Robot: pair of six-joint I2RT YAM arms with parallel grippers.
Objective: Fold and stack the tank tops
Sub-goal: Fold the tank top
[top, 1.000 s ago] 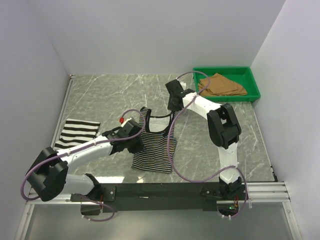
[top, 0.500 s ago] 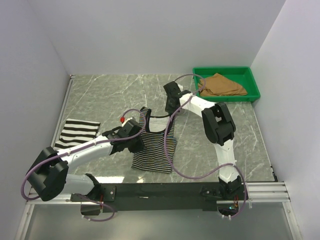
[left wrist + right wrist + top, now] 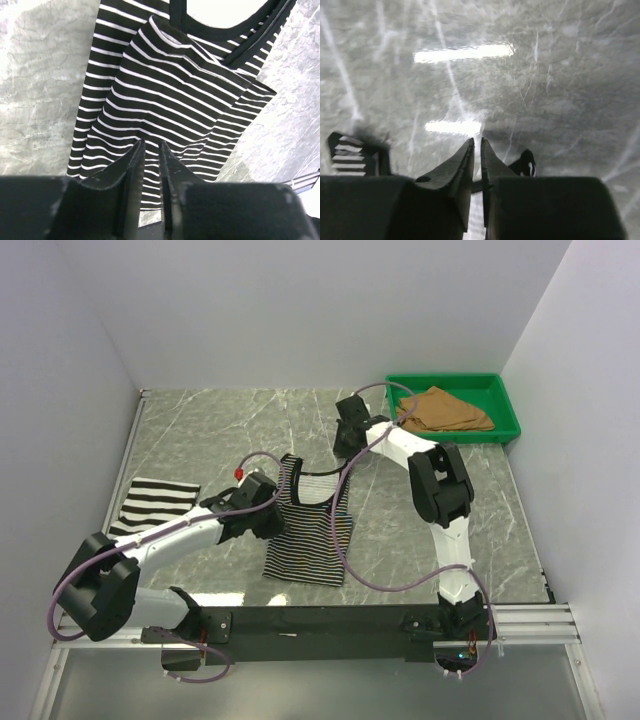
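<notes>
Right gripper (image 3: 476, 142) has drawn back from the thin-striped tank top (image 3: 175, 90), fingers clenched on nothing over the grey veined marble table (image 3: 220, 430). Left gripper (image 3: 151, 145) hovers slightly open above this soft cloth, which lies flat mid-table with one side folded over

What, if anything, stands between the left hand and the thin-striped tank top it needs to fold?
Nothing visible does. The left hand hangs directly over the thin-striped tank top, with only its cloth showing beneath it. The right hand is over the marble table beyond the neckline, out of the way.
</notes>
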